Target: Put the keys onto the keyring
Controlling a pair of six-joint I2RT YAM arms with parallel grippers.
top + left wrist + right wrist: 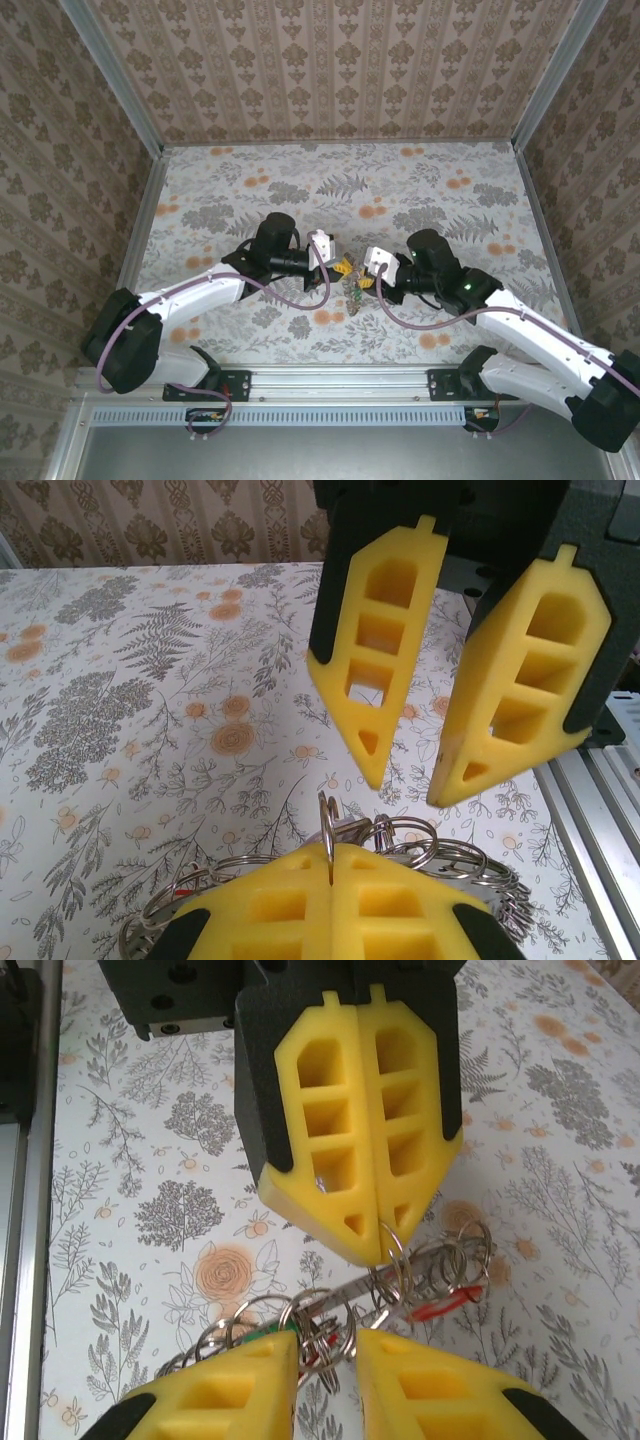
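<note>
The keyring (394,1248) sticks up from a bunch of keys (355,287) near the middle of the table (450,200). The left claw (343,268), reaching in from 9 o'clock, pinches it tight. The right claw (367,282), at 3 o'clock, hangs a little open. Both arms stretch low toward each other.

We see matt yellow foam on the left claw (331,878) and right claw (328,1362); the wire rings (400,1272) gleam as polished metal, their five-o'clock red tag (437,1311) looks plastic; the counter (150,1130) looks matt.
</note>
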